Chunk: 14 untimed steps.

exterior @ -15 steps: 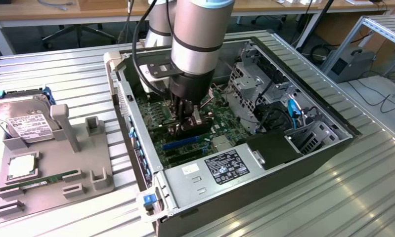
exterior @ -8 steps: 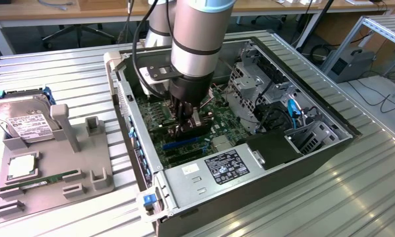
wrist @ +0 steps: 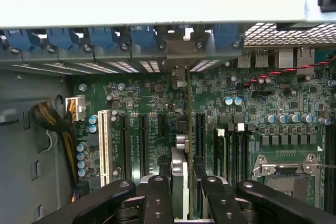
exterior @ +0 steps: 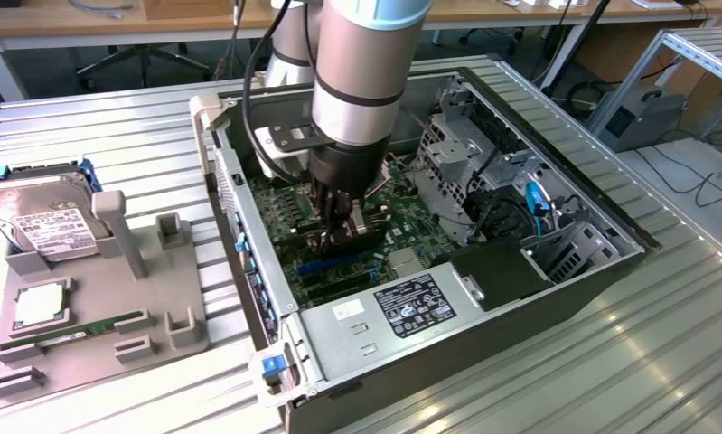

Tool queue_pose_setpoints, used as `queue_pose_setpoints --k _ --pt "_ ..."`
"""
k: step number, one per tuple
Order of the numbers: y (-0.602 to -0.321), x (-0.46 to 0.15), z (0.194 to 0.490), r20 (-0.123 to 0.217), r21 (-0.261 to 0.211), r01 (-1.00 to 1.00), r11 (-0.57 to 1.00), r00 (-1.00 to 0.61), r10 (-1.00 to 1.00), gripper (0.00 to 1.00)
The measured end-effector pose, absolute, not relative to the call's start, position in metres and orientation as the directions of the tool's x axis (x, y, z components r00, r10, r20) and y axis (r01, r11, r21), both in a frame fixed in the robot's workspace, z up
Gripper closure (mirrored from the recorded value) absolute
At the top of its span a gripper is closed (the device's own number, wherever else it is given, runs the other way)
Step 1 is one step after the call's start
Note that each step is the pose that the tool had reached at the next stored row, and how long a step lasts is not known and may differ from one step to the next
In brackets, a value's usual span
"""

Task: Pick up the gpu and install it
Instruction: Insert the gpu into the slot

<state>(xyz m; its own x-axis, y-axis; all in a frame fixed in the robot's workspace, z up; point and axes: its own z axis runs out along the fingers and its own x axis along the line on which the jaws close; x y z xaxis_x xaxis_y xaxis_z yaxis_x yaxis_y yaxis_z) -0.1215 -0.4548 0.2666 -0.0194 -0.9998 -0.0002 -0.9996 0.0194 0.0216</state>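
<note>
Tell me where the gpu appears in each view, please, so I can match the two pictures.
Exterior view: the gpu stands on edge inside the open computer case, under the gripper.
Wrist view: seen edge-on between the gripper's fingers, its bracket toward the case's rear slots.
Shared landmark: the green motherboard.

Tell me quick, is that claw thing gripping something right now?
Gripper: closed on the gpu, holding it edge-on down inside the computer case, over the motherboard.
</note>
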Motion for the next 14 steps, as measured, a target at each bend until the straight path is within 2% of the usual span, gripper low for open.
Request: queue_pose_setpoints --k 14 --pt "-0.4548 -0.1215 0.2600 0.000 0.022 -1.000 0.021 -0.021 -1.000 0.73"
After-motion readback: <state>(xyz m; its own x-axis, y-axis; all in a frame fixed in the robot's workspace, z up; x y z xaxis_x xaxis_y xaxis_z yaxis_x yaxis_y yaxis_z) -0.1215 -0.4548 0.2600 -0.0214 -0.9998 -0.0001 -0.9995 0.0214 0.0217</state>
